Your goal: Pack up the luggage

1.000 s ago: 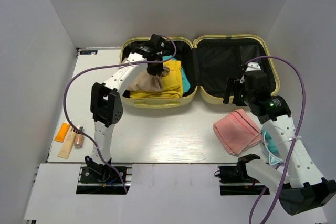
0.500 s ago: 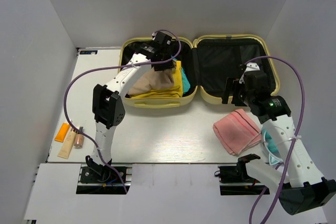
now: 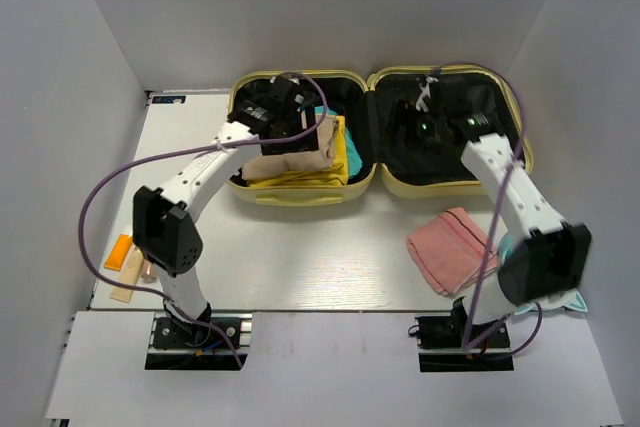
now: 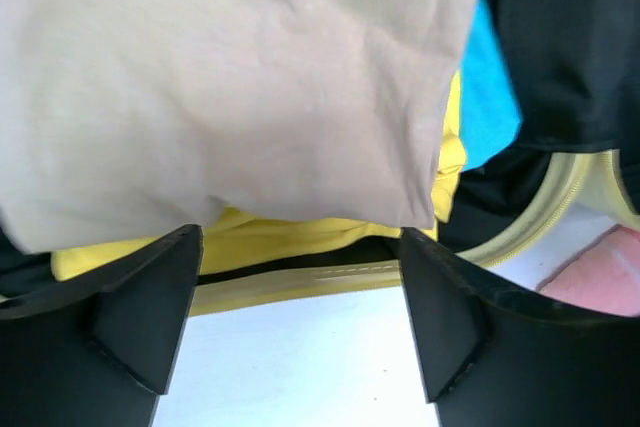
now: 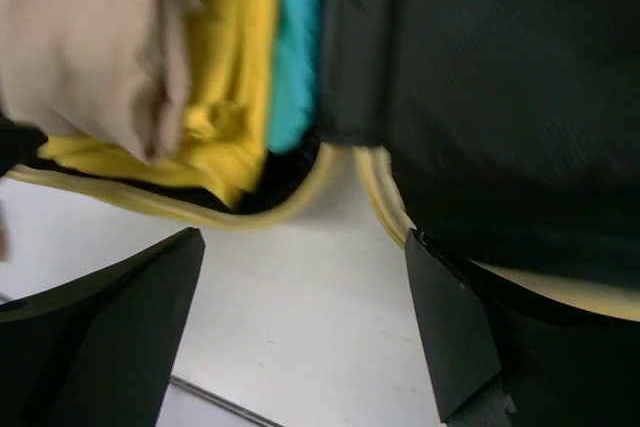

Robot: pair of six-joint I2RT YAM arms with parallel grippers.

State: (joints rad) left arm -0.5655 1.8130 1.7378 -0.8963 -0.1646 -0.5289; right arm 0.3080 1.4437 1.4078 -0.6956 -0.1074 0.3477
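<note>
At the table's left edge lie an orange packet and a tube [image 3: 128, 265], too small to read. The left gripper [image 4: 298, 267] hangs over the left half of the luggage [image 3: 305, 198], jaws apart and empty, with a beige cloth [image 3: 295, 155] just below it on a yellow garment [image 3: 300, 179]. The luggage lies open at the far side, long axis left to right. The right gripper [image 5: 305, 267], also spread and empty, hovers over the bare black right half. A pink cloth [image 3: 450, 247] lies outside on the table, toward the bases from that claw; the right arm is plainly nearer. No brand or writing is legible.
</note>
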